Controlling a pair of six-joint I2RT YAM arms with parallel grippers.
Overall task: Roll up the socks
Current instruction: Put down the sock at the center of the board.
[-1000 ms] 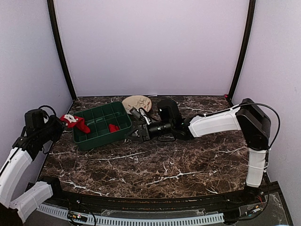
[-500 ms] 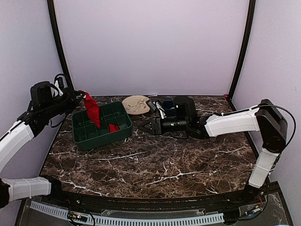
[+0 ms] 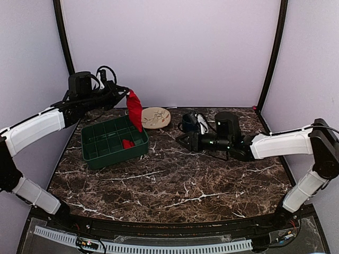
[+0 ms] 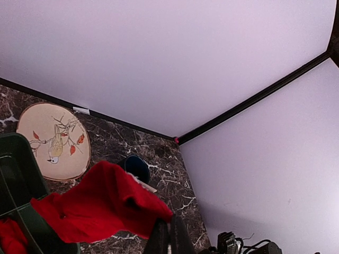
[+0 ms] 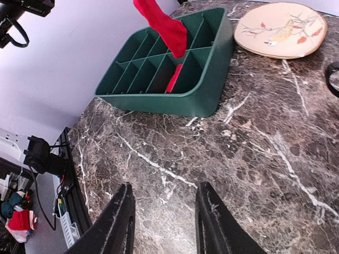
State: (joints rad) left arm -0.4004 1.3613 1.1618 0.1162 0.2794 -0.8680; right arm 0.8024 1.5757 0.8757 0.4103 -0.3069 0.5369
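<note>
Dark marbled surface [image 3: 185, 180] holds a green tray [image 3: 114, 156] with one red sock [image 3: 127, 143] bundled in a right-hand cell, while the left end effector [image 3: 126, 93] clamps the other sock [image 3: 134, 111], dangling above the tray (right end effector [image 3: 179, 140] agape, empty).

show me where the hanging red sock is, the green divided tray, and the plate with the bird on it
hanging red sock [image 3: 134, 111], top external view, middle of the dangling fabric
green divided tray [image 3: 117, 155], top external view, near outer wall
bird plate [image 5: 279, 24], right wrist view, painted centre
</note>
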